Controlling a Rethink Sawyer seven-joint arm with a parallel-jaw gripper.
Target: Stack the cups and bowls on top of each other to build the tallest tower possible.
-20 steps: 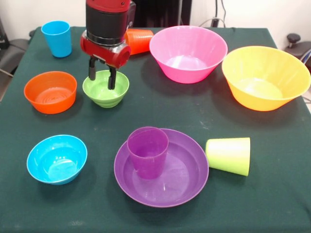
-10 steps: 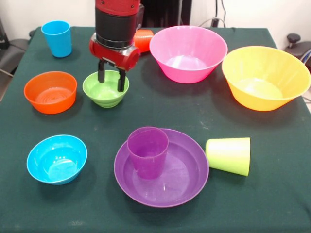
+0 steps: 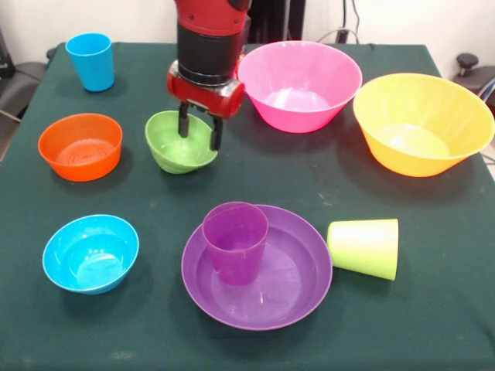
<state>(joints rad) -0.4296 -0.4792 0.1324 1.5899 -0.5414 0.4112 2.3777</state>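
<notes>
Tool (image 3: 200, 132) now clamped on right-hand rim of green bowl (image 3: 179, 142), one finger inside, one outside. Shifted rightward over the last second; bowl dragged along and tipped, opening now tilted away from orange bowl (image 3: 80, 146), where before it sat flat and level. Appears lifted or at least rocked onto one edge; cannot tell whether base has cleared the counter (image 3: 255, 174). Reads as a pick begun: first piece of the tower probably in hand, nothing stacked yet. Orange bowl unmoved near counter's left edge. Blue bowl (image 3: 90, 253) unmoved toward near-left corner. Blue cup (image 3: 90, 61) upright at far-left corner. Pink bowl (image 3: 299, 85) at far edge, just right of the arm; yellow bowl (image 3: 422, 124) by right edge. Purple cup (image 3: 235, 242) standing inside shallow purple bowl (image 3: 298, 290) near front edge; lime cup (image 3: 363, 247) on its side just beside that bowl. Orange cup, seen earlier behind the arm, now hidden. Rim-only grip with tilt: slip risk if swung fast.
</notes>
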